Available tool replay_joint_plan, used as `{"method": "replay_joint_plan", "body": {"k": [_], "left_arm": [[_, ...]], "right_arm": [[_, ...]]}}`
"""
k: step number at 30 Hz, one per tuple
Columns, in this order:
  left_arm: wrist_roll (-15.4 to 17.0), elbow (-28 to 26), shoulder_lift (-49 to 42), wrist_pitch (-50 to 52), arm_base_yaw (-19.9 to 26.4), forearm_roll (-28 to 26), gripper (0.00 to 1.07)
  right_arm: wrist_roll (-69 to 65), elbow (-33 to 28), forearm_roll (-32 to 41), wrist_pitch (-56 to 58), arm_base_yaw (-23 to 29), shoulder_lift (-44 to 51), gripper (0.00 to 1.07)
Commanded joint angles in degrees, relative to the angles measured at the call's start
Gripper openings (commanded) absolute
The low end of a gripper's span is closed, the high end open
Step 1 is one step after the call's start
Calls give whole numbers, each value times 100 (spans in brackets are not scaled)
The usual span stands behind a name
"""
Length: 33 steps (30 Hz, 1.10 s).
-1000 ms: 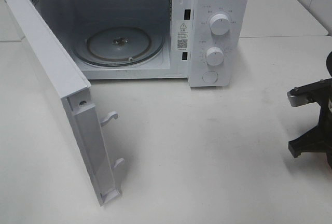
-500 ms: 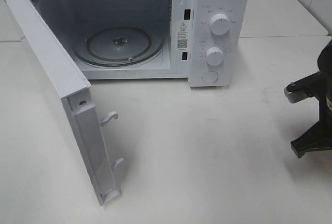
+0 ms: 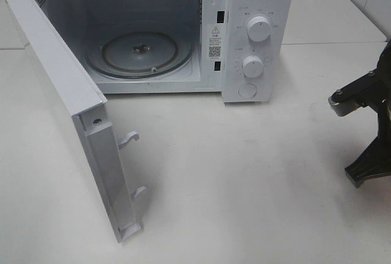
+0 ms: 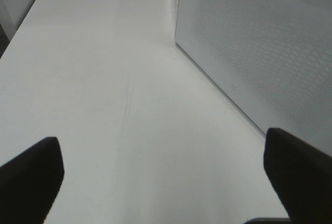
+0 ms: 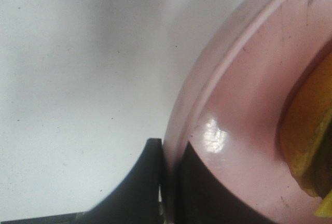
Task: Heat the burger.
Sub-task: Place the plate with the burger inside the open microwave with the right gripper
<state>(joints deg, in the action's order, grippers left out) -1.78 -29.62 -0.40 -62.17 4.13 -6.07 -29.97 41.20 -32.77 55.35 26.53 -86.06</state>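
Gripping pink plate (image 5: 249,79) rim, right pincer (image 5: 167,154) near burger (image 5: 311,130)

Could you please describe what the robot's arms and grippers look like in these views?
The left gripper shows two broad, blunt black fingers with rounded corners and no visible markings. The right gripper has smooth black fingers tapering to narrow tips. From above, the right arm is black and angular, with a silver-grey metal bracket carrying small screws.

The high camera is looking down on the table (image 3: 244,172) and open microwave (image 3: 256,7). The left wrist camera is looking low along that table beside the microwave door (image 4: 259,42). The right one is looking closely at a pink plate (image 5: 244,105).
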Motion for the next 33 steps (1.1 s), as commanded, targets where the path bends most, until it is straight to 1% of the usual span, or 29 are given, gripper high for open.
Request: {"method": "replay_joint_plan", "body": {"k": [1, 2, 4, 5, 8, 10, 11, 13, 14, 15, 16, 18, 21, 23, 27, 28, 29, 30, 32, 33], "left_arm": [[0, 11, -92, 92, 29, -40, 101], [0, 11, -92, 92, 29, -40, 101], [0, 11, -92, 92, 29, -40, 101], [0, 11, -92, 92, 29, -40, 101], [0, 11, -92, 92, 29, -40, 101], [0, 11, -92, 92, 29, -40, 101], [0, 11, -92, 92, 29, -40, 101], [0, 11, -92, 92, 29, -40, 101], [0, 11, -92, 92, 29, -40, 101], [0, 11, -92, 92, 29, -40, 101], [0, 11, -92, 92, 29, -40, 101], [0, 11, -92, 92, 29, -40, 101], [0, 11, -92, 92, 29, -40, 101], [0, 11, -92, 92, 29, -40, 101], [0, 11, -92, 92, 29, -40, 101], [0, 11, -92, 92, 29, -40, 101], [0, 11, -92, 92, 29, -40, 101], [0, 11, -92, 92, 29, -40, 101], [0, 11, -92, 92, 29, -40, 101], [0, 11, -92, 92, 29, -40, 101]], "right_arm": [[120, -34, -315, 430, 286, 212, 0], [143, -34, -315, 470, 453, 298, 0], [160, -34, -315, 470, 539, 350, 0], [212, -34, -304, 487, 722, 413, 0], [286, -34, -275, 487, 819, 441, 0], [332, -34, -246, 607, 1163, 470, 0], [332, -34, -246, 607, 1163, 470, 0], [332, -34, -246, 613, 1444, 470, 0], [332, -34, -246, 613, 1444, 470, 0], [338, -34, -252, 607, 1644, 470, 0], [338, -34, -252, 607, 1644, 470, 0], [332, -34, -252, 590, 1896, 470, 0], [332, -34, -252, 584, 2034, 470, 0], [332, -34, -252, 584, 2263, 470, 0], [344, -34, -298, 579, 2469, 470, 0], [390, -34, -332, 573, 2624, 470, 0], [390, -34, -332, 573, 2624, 470, 0], [418, -34, -372, 573, 2773, 470, 0], [441, -34, -395, 573, 2842, 470, 0], [504, -34, -413, 556, 2962, 470, 0]]}}
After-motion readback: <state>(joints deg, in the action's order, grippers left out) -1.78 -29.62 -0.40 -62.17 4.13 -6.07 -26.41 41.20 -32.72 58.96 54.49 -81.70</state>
